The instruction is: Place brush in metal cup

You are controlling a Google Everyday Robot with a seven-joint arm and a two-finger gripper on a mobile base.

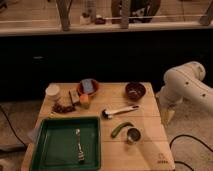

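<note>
The gripper hangs at the right side, just beyond the right edge of the wooden table, and it points down. Whether it is spread or pressed together, I cannot tell. It is well apart from the things of the task, and nothing is seen in it. The white arm that carries it comes in from the right border and bends downward.

The table fills the lower middle of the view. On its front left part lies a green tray, and a metal fork lies in the tray, lengthwise.

At the back of the table there is an orange-brown bowl with a blue sponge in it. To the right of it, near the back right corner, stands a dark reddish-brown bowl. A white cup stands at the back left.

The brush lies flat on the table, to the right of the tray and in front of the dark bowl. Its black head points left and its white handle runs to the right.

A curved green vegetable lies in front of the brush. Just beside the vegetable, on its right, stands the metal cup, upright. The brush is near the cup but does not touch it.
</note>
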